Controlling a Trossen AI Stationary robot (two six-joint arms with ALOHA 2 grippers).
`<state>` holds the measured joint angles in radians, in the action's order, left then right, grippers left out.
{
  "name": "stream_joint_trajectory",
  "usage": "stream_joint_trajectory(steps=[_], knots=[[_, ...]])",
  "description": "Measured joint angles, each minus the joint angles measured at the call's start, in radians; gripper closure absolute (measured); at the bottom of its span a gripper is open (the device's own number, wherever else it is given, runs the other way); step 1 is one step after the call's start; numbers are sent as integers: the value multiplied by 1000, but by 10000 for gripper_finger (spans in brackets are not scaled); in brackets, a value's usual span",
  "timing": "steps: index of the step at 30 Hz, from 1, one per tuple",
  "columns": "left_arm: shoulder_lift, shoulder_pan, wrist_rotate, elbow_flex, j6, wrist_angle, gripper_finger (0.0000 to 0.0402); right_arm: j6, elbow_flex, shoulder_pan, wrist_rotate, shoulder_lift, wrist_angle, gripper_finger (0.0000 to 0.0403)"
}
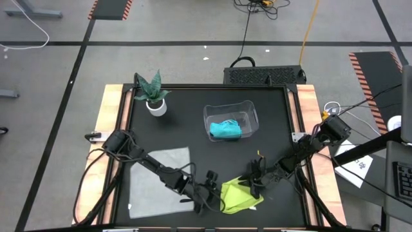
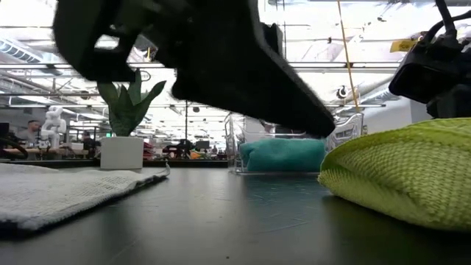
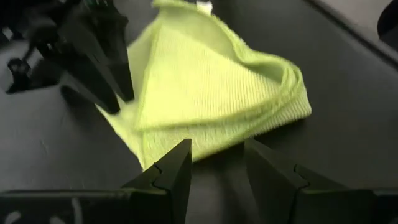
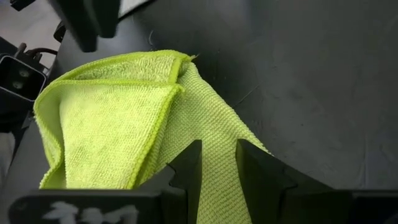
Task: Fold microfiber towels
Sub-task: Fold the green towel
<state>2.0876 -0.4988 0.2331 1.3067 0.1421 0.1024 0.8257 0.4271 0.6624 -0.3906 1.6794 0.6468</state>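
- Looking down on the black table (image 1: 193, 116), we see 3 towels: a yellow-green towel (image 1: 239, 195) bunched near the front edge, a grey towel (image 1: 158, 180) lying flat to its left, and a teal towel (image 1: 225, 129) inside a clear bin (image 1: 251, 111) near the middle.
- We find the left gripper (image 1: 207, 193) low at the left edge of the yellow-green towel; from its wrist camera the 2 fingers (image 3: 174, 171) stand apart with only bare table in the gap, the towel's edge just beyond their tips.
- We see the right gripper (image 1: 254, 180) at the towel's back right side; its wrist view shows the 2 fingers (image 4: 186, 165) apart with flat cloth in the gap, so they don't look pinched on it.
- We note the yellow-green towel is folded over on itself, with a triangular flap on top.
- We also see a potted plant (image 1: 153, 95) at the back left corner.
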Motion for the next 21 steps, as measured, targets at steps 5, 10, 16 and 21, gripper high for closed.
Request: stream_joint_trajectory(steps=[5, 10, 16, 21], knots=[[0, 0, -15, 0, 6, 41, 252, 0, 0, -12, -1, 0, 0, 310], [38, 17, -62, 1, -13, 87, 252, -5, 0, -26, -2, 0, 0, 310], [89, 39, -23, 25, 16, 129, 252, -56, -2, -69, -2, 3, 42, 310], [78, 35, 36, 26, 14, 77, 252, -97, 24, -112, -1, 12, 51, 310]])
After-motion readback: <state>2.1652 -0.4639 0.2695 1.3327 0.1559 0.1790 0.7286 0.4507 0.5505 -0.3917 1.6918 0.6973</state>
